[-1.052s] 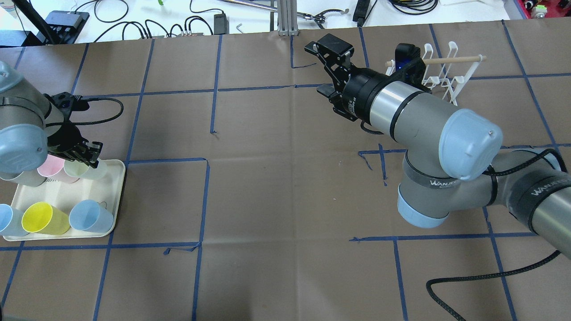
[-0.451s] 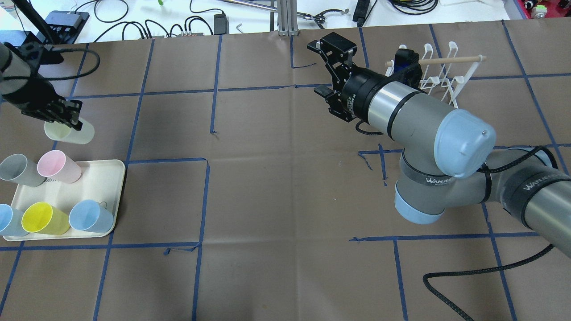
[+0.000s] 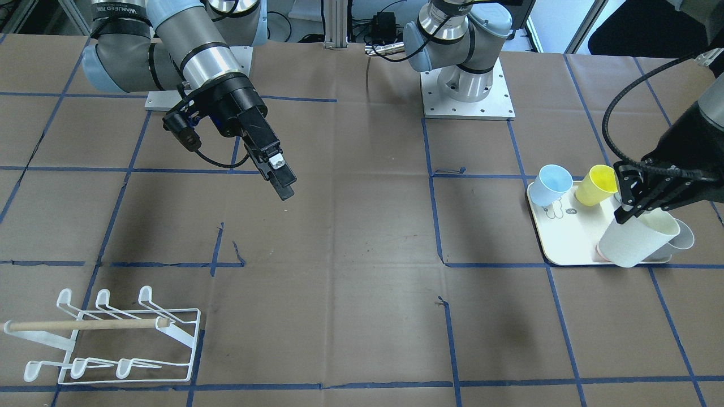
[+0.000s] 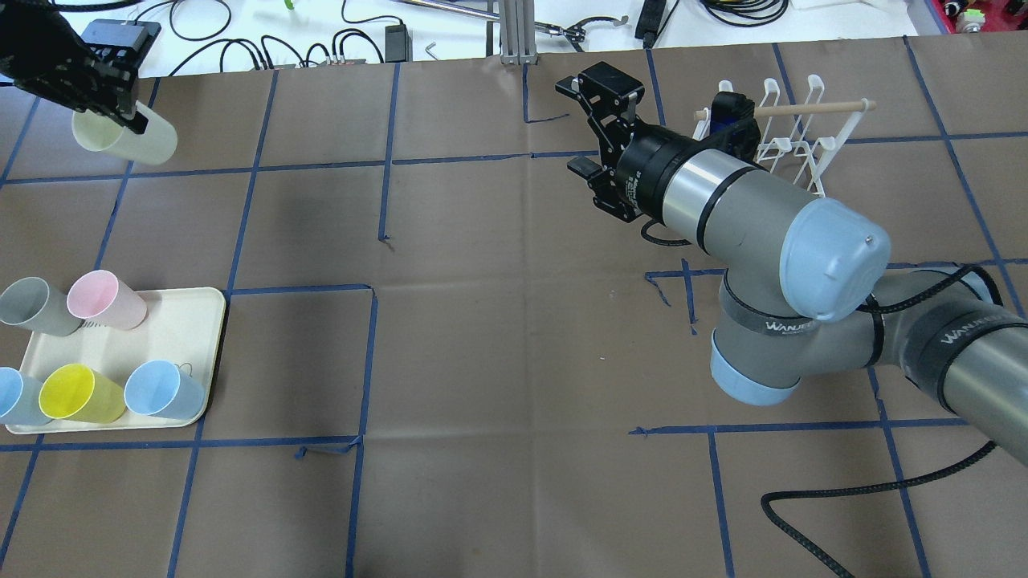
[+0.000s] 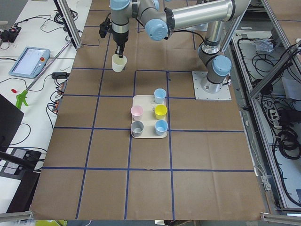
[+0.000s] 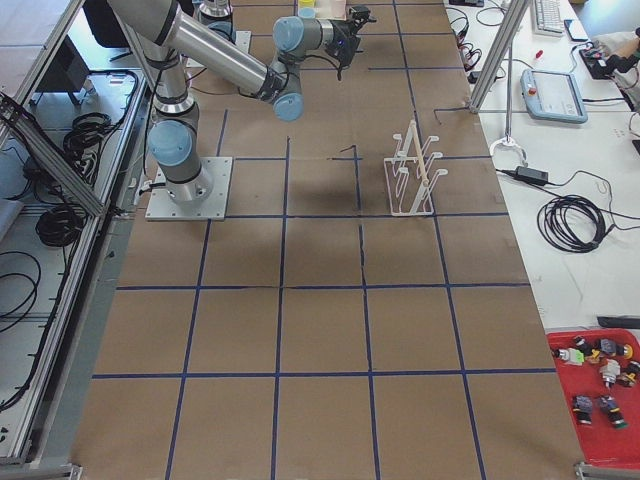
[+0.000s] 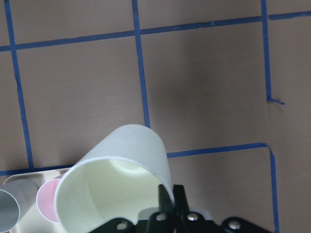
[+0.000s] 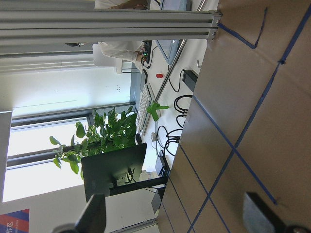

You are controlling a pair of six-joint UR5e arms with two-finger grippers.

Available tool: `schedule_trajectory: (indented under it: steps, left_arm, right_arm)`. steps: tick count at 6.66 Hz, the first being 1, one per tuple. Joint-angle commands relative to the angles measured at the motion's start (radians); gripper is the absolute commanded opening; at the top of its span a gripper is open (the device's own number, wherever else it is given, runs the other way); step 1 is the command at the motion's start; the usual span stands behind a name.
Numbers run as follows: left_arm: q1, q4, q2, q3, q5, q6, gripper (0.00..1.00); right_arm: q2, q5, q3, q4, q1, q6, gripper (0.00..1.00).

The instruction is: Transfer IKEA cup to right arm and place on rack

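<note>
My left gripper [image 4: 122, 114] is shut on the rim of a pale cream cup [image 4: 127, 140] and holds it tilted, high above the table's far left. The same cup shows in the front view [image 3: 636, 240], the left side view [image 5: 119, 63] and the left wrist view [image 7: 114, 184], with one finger inside the rim. My right gripper [image 4: 590, 124] is open and empty above the table's middle, jaws wide apart; it also shows in the front view [image 3: 280, 178]. The white wire rack [image 4: 795, 132] with its wooden dowel stands just behind the right wrist.
A cream tray [image 4: 186, 337] at the near left holds a grey cup [image 4: 36, 305], a pink cup [image 4: 104, 299], a yellow cup [image 4: 80, 393] and two blue cups [image 4: 161, 389]. Cables and a post lie beyond the table's far edge. A black cable [image 4: 843, 490] loops at the near right.
My left gripper has lifted the cream cup off the tray and carried it up and toward the table's far edge. The right arm has shifted only slightly.
</note>
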State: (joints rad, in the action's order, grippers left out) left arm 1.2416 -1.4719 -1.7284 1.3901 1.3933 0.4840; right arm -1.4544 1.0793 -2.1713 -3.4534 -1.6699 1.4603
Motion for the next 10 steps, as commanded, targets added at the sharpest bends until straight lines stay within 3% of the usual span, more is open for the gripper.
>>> schedule_trajectory:
  steps: [1,2,3,5,7,9,10]
  left_arm:
    - [0.013,0.016,0.018,-0.002,-0.324,0.007,0.00]
    - [0.022,0.086,0.035,0.018,-0.473,0.011,0.00]
    - [0.063,0.236,0.042,0.083,-0.534,0.012,0.00]
    - [0.174,0.730,0.035,0.275,-0.595,-0.031,0.00]
    - [0.231,1.220,0.024,0.491,-0.652,-0.189,0.00]
    - [0.252,1.538,0.035,0.703,-0.666,-0.266,0.00]
    - [0.290,1.602,0.026,0.740,-0.662,-0.278,0.00]
  right_arm:
    - [0.003,0.004,-0.001,-0.001,-0.001,0.003,1.00]
    - [0.002,0.007,-0.001,0.000,-0.001,0.005,1.00]
    - [0.003,-0.001,-0.001,-0.001,-0.001,0.006,1.00]
    - [0.000,-0.003,-0.001,-0.003,-0.001,0.023,1.00]
    - [-0.001,-0.005,0.002,0.005,-0.008,0.109,1.00]
    - [-0.001,0.002,0.002,0.010,-0.010,0.117,1.00]
    - [-0.001,0.005,0.004,0.013,-0.013,0.101,1.00]
